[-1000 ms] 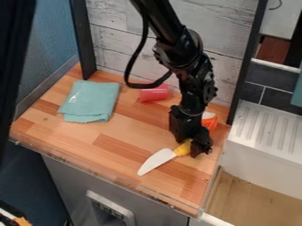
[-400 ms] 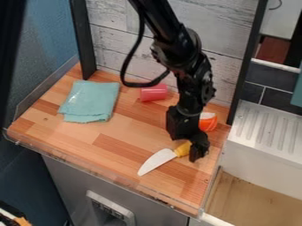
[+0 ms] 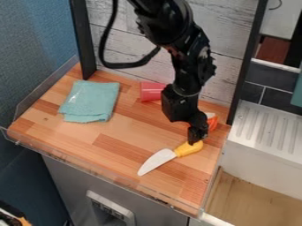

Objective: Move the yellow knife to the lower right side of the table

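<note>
Lying below end effector (image 3: 194, 140): yellow knife (image 3: 175, 153)

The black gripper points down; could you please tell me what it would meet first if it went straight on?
Probably the yellow handle of the white-bladed knife, just below the gripper, though this single view leaves the gap, if any, unclear.

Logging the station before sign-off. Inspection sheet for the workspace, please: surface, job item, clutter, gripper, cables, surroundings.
Surface: wood-strip tabletop; spills, nothing seen.
Yellow knife: flat, lower right part of the tabletop, pale blade pointing to the near left.
Clutter: folded teal cloth, left; red cylinder, towards the back; orange-and-white item, partly behind the arm.
Gripper: at the knife handle's far end; contact, cannot tell.
Cables: black cable looping beside the arm.
Surroundings: plank-pattern wall behind, white ribbed drainer right.
</note>
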You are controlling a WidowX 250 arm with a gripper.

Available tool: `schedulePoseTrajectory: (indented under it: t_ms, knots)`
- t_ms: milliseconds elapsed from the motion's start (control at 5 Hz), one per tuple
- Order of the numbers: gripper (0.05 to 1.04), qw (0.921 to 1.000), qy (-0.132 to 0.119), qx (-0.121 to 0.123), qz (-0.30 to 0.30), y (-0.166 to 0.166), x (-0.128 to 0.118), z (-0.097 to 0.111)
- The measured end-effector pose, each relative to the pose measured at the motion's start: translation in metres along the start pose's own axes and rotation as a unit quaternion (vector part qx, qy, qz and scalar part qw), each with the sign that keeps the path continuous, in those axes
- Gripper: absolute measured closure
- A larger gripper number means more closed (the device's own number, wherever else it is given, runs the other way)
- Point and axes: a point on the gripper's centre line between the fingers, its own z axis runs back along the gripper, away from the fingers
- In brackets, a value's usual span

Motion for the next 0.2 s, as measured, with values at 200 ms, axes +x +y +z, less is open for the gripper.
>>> schedulePoseTrajectory:
  t_ms: [200]
  knots:
    - [0.082,1.0,0.001,0.0,0.001,0.0,0.0,0.0007]
